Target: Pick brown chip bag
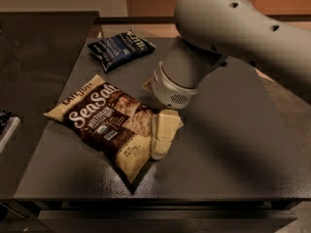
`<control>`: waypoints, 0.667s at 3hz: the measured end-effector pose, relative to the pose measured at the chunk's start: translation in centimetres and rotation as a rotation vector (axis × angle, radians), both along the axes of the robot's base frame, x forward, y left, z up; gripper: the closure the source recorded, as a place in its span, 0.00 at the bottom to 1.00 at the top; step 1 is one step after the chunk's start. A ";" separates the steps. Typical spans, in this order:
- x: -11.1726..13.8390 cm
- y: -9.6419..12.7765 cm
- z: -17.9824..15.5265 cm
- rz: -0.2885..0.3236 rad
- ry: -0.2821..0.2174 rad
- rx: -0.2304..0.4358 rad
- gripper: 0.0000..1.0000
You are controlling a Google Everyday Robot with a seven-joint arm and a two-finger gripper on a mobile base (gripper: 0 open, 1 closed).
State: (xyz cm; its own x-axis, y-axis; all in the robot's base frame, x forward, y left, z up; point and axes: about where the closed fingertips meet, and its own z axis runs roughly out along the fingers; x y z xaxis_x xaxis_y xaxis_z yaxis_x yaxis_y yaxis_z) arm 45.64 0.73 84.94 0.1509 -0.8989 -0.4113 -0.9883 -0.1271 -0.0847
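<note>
The brown chip bag (pixel 104 123) lies flat on the dark table (pixel 223 149), left of centre, with white "Sea Salt" lettering facing up and cream-yellow edges. My gripper (pixel 163 135) hangs from the large grey arm (pixel 214 38) and is down at the bag's right edge, touching or overlapping it. The arm's wrist hides the gripper's upper part.
A smaller dark blue chip bag (pixel 120 49) lies at the back of the table, behind the brown bag. A dark counter (pixel 34 52) stands to the left, with a small dark object (pixel 5 123) at the left edge. The table's front edge is near the bag's lower corner.
</note>
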 end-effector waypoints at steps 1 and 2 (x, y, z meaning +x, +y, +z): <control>0.2 0.6 -1.1 0.008 0.010 -0.006 0.00; 0.1 1.2 -1.3 0.022 0.011 -0.004 0.18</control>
State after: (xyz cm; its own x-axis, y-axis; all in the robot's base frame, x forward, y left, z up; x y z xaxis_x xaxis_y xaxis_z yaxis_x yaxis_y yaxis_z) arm 45.71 1.88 83.65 0.1665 -0.8970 -0.4094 -0.9860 -0.1494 -0.0735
